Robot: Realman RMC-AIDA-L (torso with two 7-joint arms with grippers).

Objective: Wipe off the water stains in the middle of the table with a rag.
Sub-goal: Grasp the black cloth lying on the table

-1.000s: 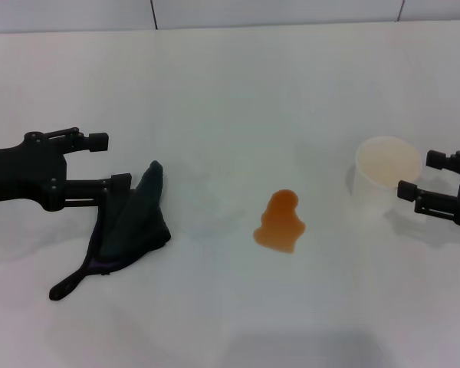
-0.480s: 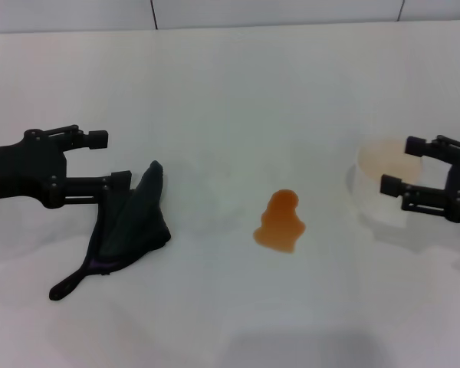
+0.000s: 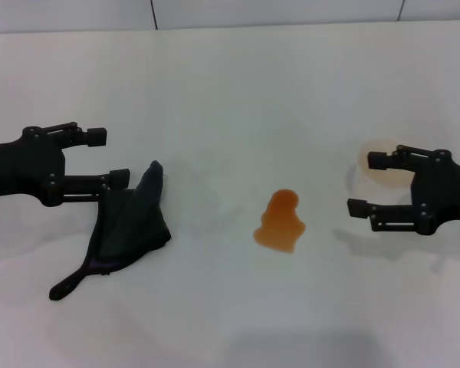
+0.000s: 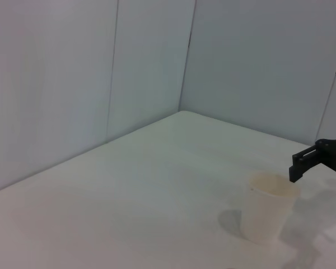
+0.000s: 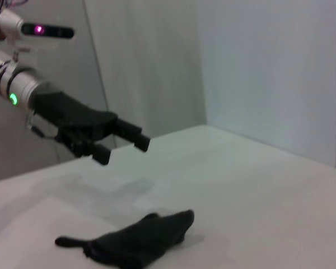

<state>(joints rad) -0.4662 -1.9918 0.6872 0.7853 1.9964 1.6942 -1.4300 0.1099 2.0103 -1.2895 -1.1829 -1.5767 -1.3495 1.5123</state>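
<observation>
The water stains (image 3: 281, 222) form one orange puddle in the middle of the white table (image 3: 230, 92). To its left lies the black rag (image 3: 130, 222), crumpled, with a thin tail pointing toward the near edge. My left gripper (image 3: 109, 157) hovers open just left of the rag's upper corner, holding nothing. The right wrist view shows that left gripper (image 5: 123, 151) raised above the rag (image 5: 134, 241). My right gripper (image 3: 366, 184) is open, right of the puddle, overlapping a white paper cup (image 3: 387, 178). It holds nothing.
In the left wrist view the paper cup (image 4: 267, 207) stands upright, with the right gripper's fingers (image 4: 313, 158) at about rim height beside it. Grey wall panels (image 4: 157, 84) rise behind the table's far edge.
My right gripper has moved left toward the puddle and now overlaps the cup in the head view. The left gripper, rag and puddle have stayed in place.
</observation>
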